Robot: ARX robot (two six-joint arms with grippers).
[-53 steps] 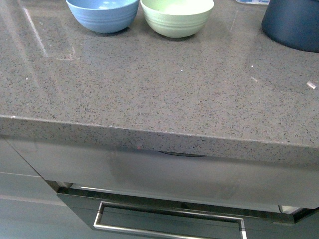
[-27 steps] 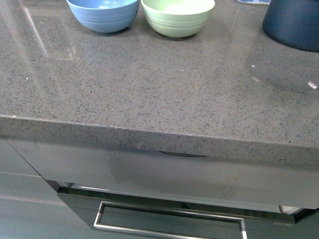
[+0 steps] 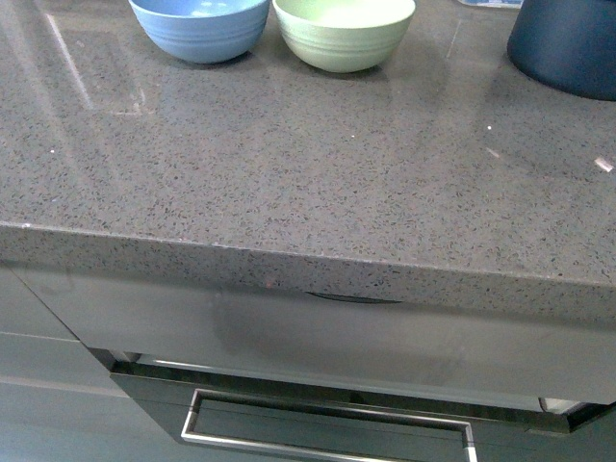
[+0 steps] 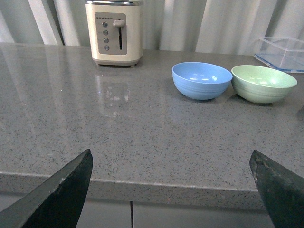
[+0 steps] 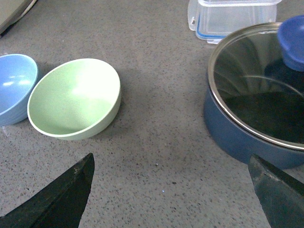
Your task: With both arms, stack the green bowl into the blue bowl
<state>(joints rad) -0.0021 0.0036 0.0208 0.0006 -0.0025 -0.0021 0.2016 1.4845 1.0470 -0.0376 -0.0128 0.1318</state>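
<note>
Far back on the desk [image 3: 308, 173], the green bowl [image 3: 344, 34] stands upright just beside the blue bowl [image 3: 199, 29], on its right; both are empty. The left tool [image 4: 170, 156] and right tool [image 5: 171, 159] are spread wide, holding nothing, short of the bowls. The green bowl looks light, stiff and matte, so probably not slippery. Its thin rim seems the best hold, one finger inside and one outside, on the side away from the blue bowl.

All three views: green bowl [image 3: 344, 34]
</note>
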